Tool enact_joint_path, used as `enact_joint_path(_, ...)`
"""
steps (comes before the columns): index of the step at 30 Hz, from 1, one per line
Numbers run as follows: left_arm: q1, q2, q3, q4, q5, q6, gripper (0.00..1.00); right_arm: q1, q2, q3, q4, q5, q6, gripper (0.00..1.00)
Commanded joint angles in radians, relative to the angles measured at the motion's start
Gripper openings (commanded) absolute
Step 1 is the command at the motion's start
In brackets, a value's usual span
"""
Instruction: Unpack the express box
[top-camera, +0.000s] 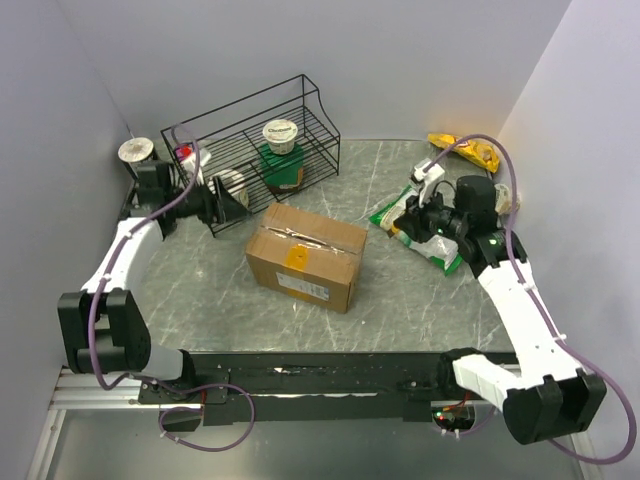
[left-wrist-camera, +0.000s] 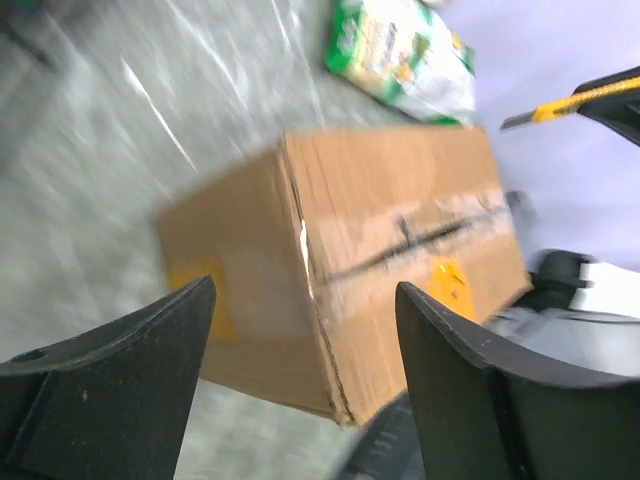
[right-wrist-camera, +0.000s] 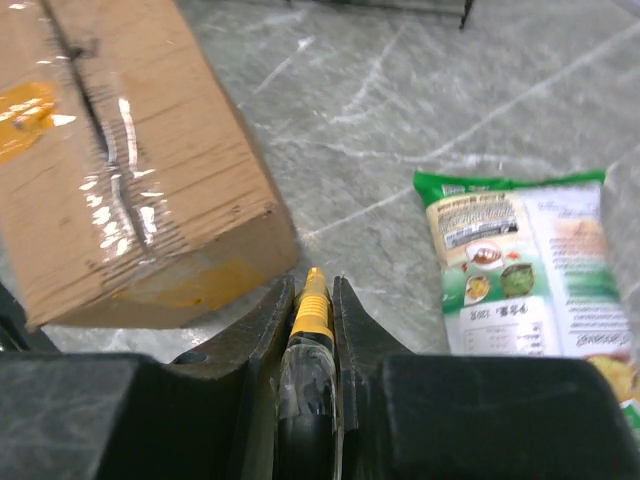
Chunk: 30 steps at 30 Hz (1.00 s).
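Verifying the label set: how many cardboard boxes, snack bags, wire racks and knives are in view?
express box: 1
snack bags: 2 (green bag, yellow bag)
wire rack: 1
utility knife: 1
Total: 5

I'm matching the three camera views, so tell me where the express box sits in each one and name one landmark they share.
Top external: the express box sits in the middle of the picture.
Left wrist: it fills the centre, blurred, beyond the open left gripper.
Right wrist: its corner fills the upper left, beside the right gripper shut on a yellow knife.
Shared landmark: the green snack bag, seen in all three.
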<state>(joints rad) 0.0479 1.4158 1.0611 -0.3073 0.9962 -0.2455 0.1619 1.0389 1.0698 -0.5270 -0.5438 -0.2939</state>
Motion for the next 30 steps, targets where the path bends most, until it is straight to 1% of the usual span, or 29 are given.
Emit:
enact_joint_path(1, 0.021, -0.070, 0.105, -0.127, -0.117, 0.224, 0.77, 0.074, 0.067, -0.024, 0.085, 0.139, 0.073, 0.00)
enact_joint_path(2, 0.026, -0.093, 0.085, -0.119, -0.154, 0.229, 0.76, 0.086, 0.087, -0.008, 0.081, 0.148, 0.070, 0.00)
enact_joint_path(4, 0.027, -0.115, 0.045, -0.104, -0.296, 0.235, 0.75, 0.131, 0.128, 0.010, 0.071, 0.156, 0.076, 0.00)
enact_joint_path(7, 0.027, -0.144, -0.029, -0.096, -0.414, 0.267, 0.72, 0.186, 0.153, 0.016, 0.114, 0.188, 0.068, 0.00)
enact_joint_path(8, 0.029, -0.159, -0.059, -0.096, -0.429, 0.268, 0.72, 0.226, 0.164, 0.024, 0.125, 0.199, 0.065, 0.00)
enact_joint_path(10, 0.027, -0.184, -0.091, -0.092, -0.436, 0.264, 0.72, 0.257, 0.202, 0.042, 0.160, 0.232, 0.075, 0.00)
enact_joint_path(13, 0.027, -0.231, -0.150, -0.096, -0.389, 0.256, 0.72, 0.303, 0.277, 0.107, 0.192, 0.242, 0.082, 0.00)
enact_joint_path(14, 0.029, -0.254, -0.170, -0.101, -0.349, 0.255, 0.72, 0.312, 0.298, 0.145, 0.200, 0.239, 0.085, 0.00)
enact_joint_path(17, 0.046, -0.284, -0.187, -0.122, -0.263, 0.268, 0.72, 0.314, 0.372, 0.209, 0.231, 0.225, 0.105, 0.00)
enact_joint_path(20, 0.067, -0.298, -0.197, -0.154, -0.212, 0.275, 0.72, 0.314, 0.434, 0.255, 0.277, 0.193, 0.122, 0.00)
enact_joint_path(21, 0.070, -0.301, -0.200, -0.170, -0.173, 0.290, 0.72, 0.314, 0.450, 0.272, 0.282, 0.182, 0.148, 0.00)
enact_joint_path(23, 0.070, -0.320, -0.223, -0.194, -0.143, 0.293, 0.73, 0.318, 0.495, 0.312, 0.291, 0.162, 0.168, 0.00)
enact_joint_path(24, 0.070, -0.328, -0.234, -0.196, -0.099, 0.293, 0.72, 0.321, 0.506, 0.318, 0.297, 0.159, 0.186, 0.00)
enact_joint_path(27, 0.069, -0.367, -0.250, -0.188, -0.088, 0.293, 0.73, 0.332, 0.529, 0.331, 0.300, 0.169, 0.194, 0.00)
enact_joint_path(29, 0.069, -0.364, -0.208, -0.234, -0.096, 0.331, 0.73, 0.327, 0.529, 0.326, 0.298, 0.201, 0.202, 0.00)
enact_joint_path(30, 0.069, -0.360, -0.187, -0.309, -0.108, 0.394, 0.73, 0.321, 0.520, 0.328, 0.288, 0.258, 0.205, 0.00)
